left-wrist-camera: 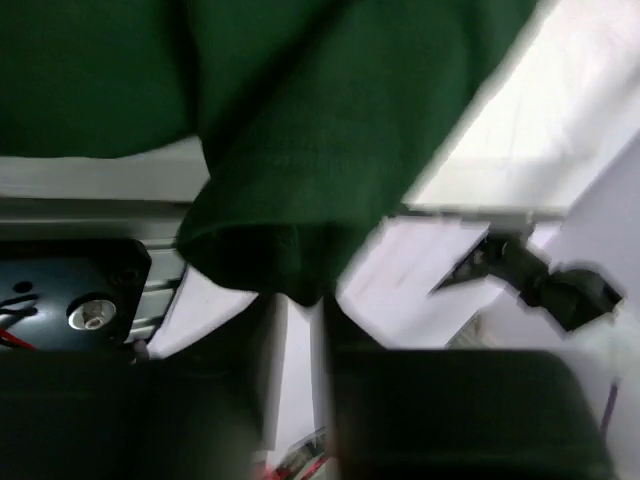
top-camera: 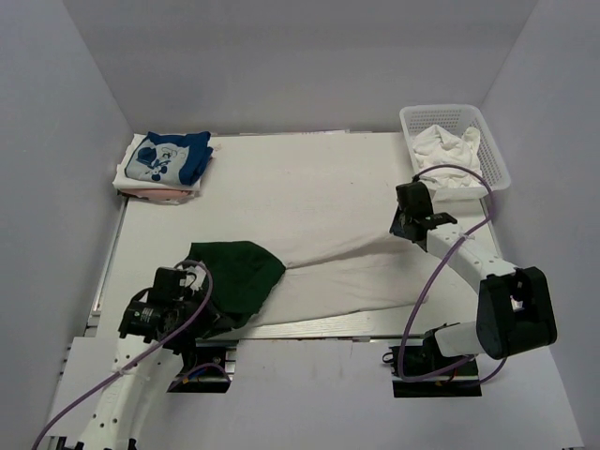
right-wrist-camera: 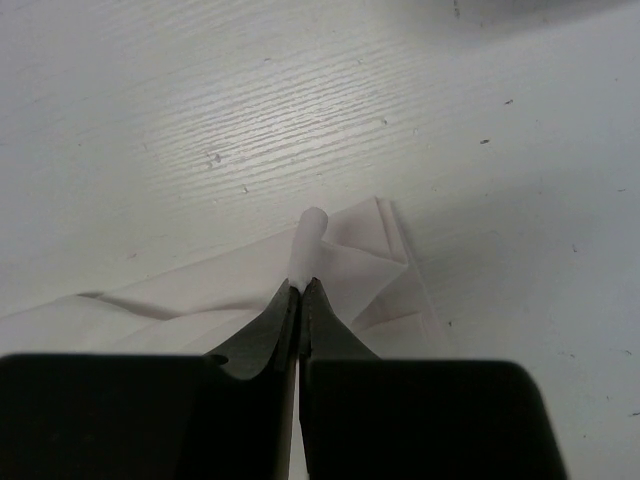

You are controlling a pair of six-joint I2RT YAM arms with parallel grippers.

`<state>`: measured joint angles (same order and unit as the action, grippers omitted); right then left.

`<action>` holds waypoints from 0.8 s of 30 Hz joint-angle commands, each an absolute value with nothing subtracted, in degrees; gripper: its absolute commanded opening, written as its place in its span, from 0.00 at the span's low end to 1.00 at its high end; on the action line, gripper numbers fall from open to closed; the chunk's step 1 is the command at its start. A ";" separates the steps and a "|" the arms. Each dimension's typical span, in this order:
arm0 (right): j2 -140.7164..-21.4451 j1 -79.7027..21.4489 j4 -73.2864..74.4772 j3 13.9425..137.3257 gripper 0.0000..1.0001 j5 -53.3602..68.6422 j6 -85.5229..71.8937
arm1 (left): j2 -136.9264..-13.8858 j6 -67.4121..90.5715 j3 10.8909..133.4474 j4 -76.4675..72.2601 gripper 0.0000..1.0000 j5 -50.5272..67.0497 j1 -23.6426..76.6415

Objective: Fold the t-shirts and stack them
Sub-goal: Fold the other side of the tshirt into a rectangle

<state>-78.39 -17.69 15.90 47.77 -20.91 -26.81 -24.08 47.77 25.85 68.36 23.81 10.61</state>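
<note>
Now my right hand is clamped on a white fold of the green-sleeved t-shirt lying on the bench. My left hand is probably at the sleeve, but the view is blurred and I can't tell its grip.

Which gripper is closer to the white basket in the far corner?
The right gripper, just in front of the basket, pinching the white shirt. The left gripper is far across the table, by the shirt's green part.

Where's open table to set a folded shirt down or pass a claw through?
Free: the far middle of the table, between the folded stack and the basket; also a small patch between stack and green sleeve. Crowded: the near half, where the stretched shirt lies.
</note>
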 commanded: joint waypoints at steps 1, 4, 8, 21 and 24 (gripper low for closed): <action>-78.13 -17.49 13.27 46.76 0.00 -22.32 -28.12 | -23.55 45.88 25.58 73.73 0.46 29.44 10.28; -78.05 -17.40 12.75 46.14 0.00 -22.67 -28.04 | -26.79 43.43 27.59 72.44 1.00 29.70 10.28; -78.75 -17.49 11.60 45.70 0.00 -23.11 -27.86 | -31.89 41.84 36.28 63.48 1.00 26.03 10.28; -79.63 -17.40 9.76 47.20 0.05 -25.48 -27.42 | -51.23 39.73 40.47 35.35 1.00 18.81 10.81; -79.28 -17.32 5.21 46.76 0.05 -25.93 -24.53 | -59.54 40.34 35.00 28.58 1.00 17.50 10.81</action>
<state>-79.55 -17.65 11.40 45.95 -23.22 -26.68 -53.15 40.91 39.88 36.21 19.88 10.68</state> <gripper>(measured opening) 0.051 0.995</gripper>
